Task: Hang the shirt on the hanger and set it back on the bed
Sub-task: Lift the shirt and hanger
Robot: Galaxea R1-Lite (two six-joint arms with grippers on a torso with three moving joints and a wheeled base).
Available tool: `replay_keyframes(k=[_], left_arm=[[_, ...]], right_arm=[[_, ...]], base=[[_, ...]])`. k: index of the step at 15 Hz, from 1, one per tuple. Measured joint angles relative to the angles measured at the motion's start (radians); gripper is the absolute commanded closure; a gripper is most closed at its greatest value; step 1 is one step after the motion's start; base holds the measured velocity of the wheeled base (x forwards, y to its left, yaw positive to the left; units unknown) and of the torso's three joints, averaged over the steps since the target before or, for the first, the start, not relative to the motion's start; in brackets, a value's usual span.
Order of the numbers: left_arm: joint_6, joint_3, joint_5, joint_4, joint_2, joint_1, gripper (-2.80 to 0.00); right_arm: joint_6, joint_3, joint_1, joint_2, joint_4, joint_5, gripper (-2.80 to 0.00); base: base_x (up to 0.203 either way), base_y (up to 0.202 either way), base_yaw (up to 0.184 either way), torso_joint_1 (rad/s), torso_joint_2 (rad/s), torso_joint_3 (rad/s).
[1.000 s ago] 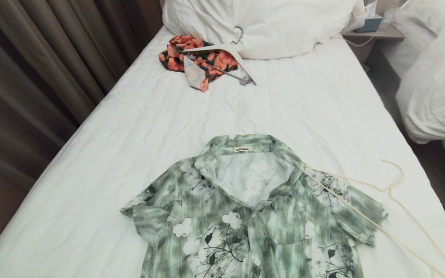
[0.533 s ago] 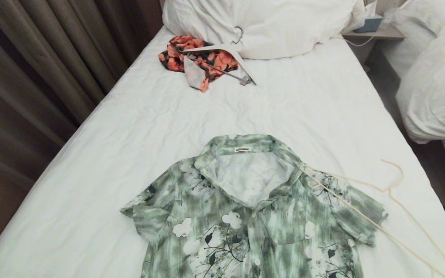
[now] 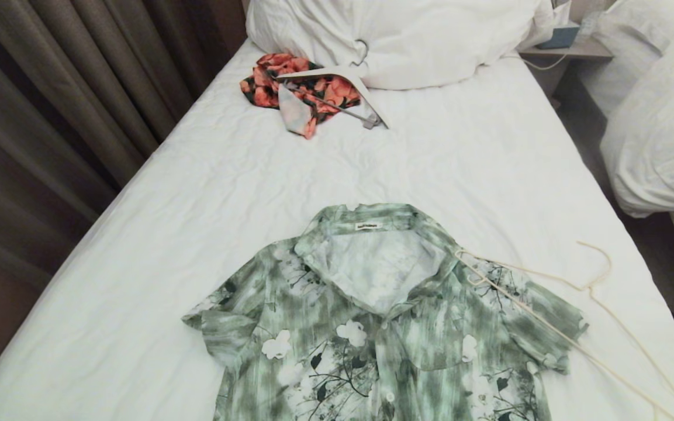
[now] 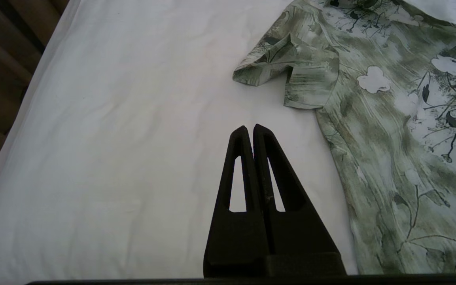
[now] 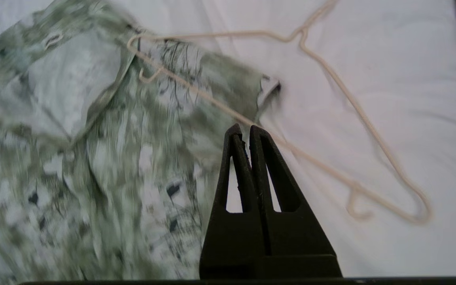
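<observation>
The green and white flowered shirt (image 3: 372,327) lies flat, collar open, on the near part of the bed (image 3: 243,193). The thin cream wire hanger (image 3: 547,327) lies beside it, one end resting on the shirt's shoulder, its hook toward the bed's right edge. Neither gripper shows in the head view. In the left wrist view my left gripper (image 4: 250,127) hovers shut and empty over bare sheet, beside a sleeve of the shirt (image 4: 370,103). In the right wrist view my right gripper (image 5: 245,127) is shut and empty above the hanger (image 5: 330,76) and the shirt (image 5: 105,130).
An orange-red floral garment (image 3: 307,88) with a thick white hanger (image 3: 337,73) lies at the far end, below the bunched duvet (image 3: 395,35). Curtains (image 3: 50,105) hang along the left. A second bed (image 3: 658,128) and a nightstand (image 3: 570,47) stand on the right.
</observation>
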Motion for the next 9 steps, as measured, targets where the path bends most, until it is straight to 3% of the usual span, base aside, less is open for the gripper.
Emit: replay_keyframes(k=[2, 6, 9], left_arm=[[0.0, 0.0, 0.0, 0.0, 0.0, 0.0, 0.0], [0.0, 0.0, 0.0, 0.0, 0.0, 0.0, 0.0], [-0.001, 0.0, 0.0, 0.0, 0.0, 0.0, 0.0]], right_arm=[[0.025, -0.087, -0.094, 0.196, -0.016, 0.089, 0.0], [0.015, -0.271, -0.359, 0.565, 0.066, 0.355, 0.0], [-0.161, -0.416, -0.534, 0.761, 0.259, 0.614, 0.0]], base=[[0.0, 0.0, 0.0, 0.0, 0.0, 0.0], [0.0, 0.0, 0.0, 0.0, 0.0, 0.0], [0.0, 0.0, 0.0, 0.0, 0.0, 0.0]])
